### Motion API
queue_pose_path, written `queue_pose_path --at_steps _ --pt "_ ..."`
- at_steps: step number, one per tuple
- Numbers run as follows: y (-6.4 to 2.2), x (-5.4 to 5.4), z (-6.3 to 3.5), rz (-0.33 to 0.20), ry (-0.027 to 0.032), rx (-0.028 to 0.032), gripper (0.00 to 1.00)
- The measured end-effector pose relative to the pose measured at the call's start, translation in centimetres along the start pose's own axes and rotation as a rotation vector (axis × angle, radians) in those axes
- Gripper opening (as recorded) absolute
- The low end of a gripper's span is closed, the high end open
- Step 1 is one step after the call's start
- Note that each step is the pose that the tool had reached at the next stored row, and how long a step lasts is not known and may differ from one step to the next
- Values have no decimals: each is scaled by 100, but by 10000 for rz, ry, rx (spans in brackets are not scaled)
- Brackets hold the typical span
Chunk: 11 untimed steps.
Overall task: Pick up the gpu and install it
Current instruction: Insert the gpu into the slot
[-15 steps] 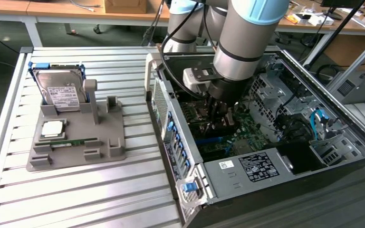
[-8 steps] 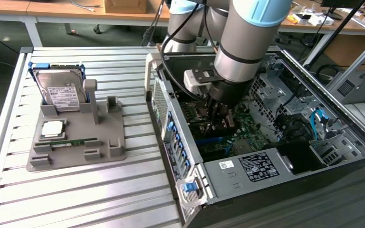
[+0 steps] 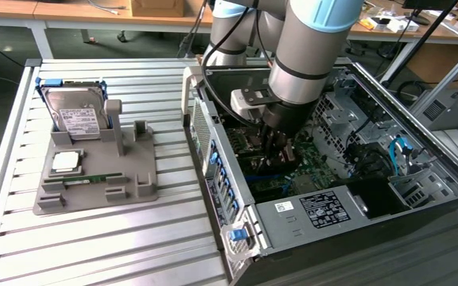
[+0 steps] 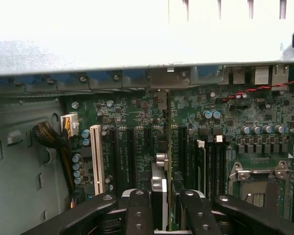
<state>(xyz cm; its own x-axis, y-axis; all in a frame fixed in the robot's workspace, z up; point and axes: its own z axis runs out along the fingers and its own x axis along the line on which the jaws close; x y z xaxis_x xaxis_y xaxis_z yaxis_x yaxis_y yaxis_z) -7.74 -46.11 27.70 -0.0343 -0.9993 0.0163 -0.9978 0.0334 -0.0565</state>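
1. The arm reached down into the open computer case [image 3: 420,196], which lay on its side at the exterior view's right of the slatted metal table [image 3: 93,250].
2. The gripper [image 3: 281,152] was low over the green motherboard [image 3: 309,170], deep inside the case.
3. In the wrist view the gripper [image 4: 167,200] had its black fingers [image 4: 139,208] closed narrowly on the gpu [image 4: 160,196], which stood edge-on between them.
4. The gpu's thin edge ran from the fingers toward the rear wall of the case, in line with the dark expansion slots [image 4: 132,152] on the motherboard [image 4: 264,112].
5. Whether the card's lower edge was already seated in a slot could not be told.
6. A white slot [image 4: 96,159] stood beside the dark slots, and a bundle of dark cables with a white connector [image 4: 68,125] sat further out near the case wall.
7. The empty processor socket [image 4: 257,188] lay on the far side of the gripper from the white slot.
8. On the table, at the exterior view's left, a grey fixture tray [image 3: 138,190] carried a hard drive [image 3: 74,113] standing upright, a processor chip [image 3: 66,161] and a green memory stick [image 3: 86,179].
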Motion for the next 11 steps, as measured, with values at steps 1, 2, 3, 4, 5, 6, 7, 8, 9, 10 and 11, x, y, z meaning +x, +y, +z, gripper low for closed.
queue_pose_path --at_steps 1,2,3,4,5,6,7,8,9,10,11 --pt "0 0 0 3 0 0 27" --pt "1 0 0 6 -15 -1 27" --pt "1 0 2 11 -56 -2 27" --pt "1 0 3 15 -124 -5 27" --pt "1 0 3 21 -197 -8 27" --pt "1 0 3 28 -281 -10 27" --pt "1 0 3 38 -344 -13 27" --pt "1 -1 3 49 -355 -12 27" --pt "1 -1 4 61 -349 -12 27" --pt "1 -1 4 76 -301 -11 27" --pt "1 0 3 93 -223 -9 27"
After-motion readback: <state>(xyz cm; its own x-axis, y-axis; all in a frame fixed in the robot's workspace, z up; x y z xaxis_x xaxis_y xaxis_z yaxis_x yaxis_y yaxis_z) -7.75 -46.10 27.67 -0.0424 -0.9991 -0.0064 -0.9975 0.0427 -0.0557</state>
